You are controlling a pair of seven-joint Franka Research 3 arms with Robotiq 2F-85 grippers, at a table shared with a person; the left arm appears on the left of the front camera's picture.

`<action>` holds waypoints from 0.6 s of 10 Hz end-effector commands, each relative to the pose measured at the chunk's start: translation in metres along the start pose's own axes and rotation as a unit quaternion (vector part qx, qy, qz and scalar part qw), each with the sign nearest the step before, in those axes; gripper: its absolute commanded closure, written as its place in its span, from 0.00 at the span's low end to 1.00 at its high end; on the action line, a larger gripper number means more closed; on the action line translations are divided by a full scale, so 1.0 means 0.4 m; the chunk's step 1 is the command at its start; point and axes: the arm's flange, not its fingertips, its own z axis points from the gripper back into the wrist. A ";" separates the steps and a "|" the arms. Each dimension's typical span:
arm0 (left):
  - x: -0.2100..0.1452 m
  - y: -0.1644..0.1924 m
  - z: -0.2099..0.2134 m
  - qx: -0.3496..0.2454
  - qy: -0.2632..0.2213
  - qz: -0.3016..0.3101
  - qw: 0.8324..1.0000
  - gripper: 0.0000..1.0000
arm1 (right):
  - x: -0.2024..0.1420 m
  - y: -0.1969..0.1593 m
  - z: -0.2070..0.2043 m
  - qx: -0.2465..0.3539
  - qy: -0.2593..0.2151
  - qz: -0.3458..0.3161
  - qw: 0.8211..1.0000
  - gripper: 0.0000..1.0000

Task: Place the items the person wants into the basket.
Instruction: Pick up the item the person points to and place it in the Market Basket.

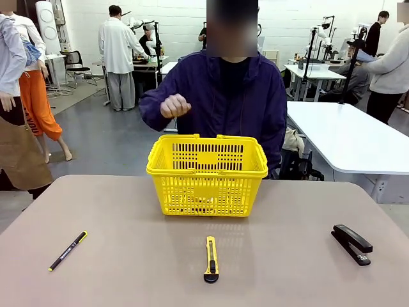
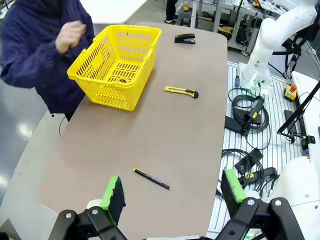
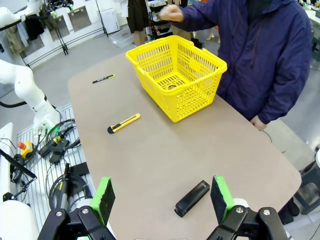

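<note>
Worked in robotics lab. My right arm (image 2: 272, 35), white, stood bolted on slatted metal platform (image 2: 280, 135) beside beige table (image 1: 128, 256); coiled cables (image 2: 247, 112) and yellow-red stop button (image 2: 289, 91) lay at its foot. Beyond table: grey floor (image 1: 108, 141), white workbenches (image 1: 358, 137), black pole stands (image 1: 349, 73), office chair (image 1: 77, 64), bare white walls (image 1: 179, 25), person in white coat (image 1: 118, 45) standing at far bench.
</note>
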 end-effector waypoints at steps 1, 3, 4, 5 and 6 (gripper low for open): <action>0.003 0.001 0.006 -0.001 -0.005 -0.006 1.000 0.00 | 0.003 -0.002 -0.004 0.003 -0.019 0.007 1.000 0.00; 0.003 0.001 0.006 -0.001 -0.005 -0.006 1.000 0.00 | 0.003 -0.002 -0.004 0.003 -0.019 0.007 1.000 0.00; 0.003 0.001 0.006 -0.001 -0.005 -0.006 1.000 0.00 | 0.003 -0.002 -0.004 0.003 -0.019 0.007 1.000 0.00; 0.003 0.001 0.006 -0.001 -0.005 -0.006 1.000 0.00 | 0.003 -0.002 -0.004 0.003 -0.019 0.007 1.000 0.00; 0.003 0.001 0.006 -0.001 -0.005 -0.006 1.000 0.00 | 0.003 -0.002 -0.004 0.003 -0.019 0.007 1.000 0.00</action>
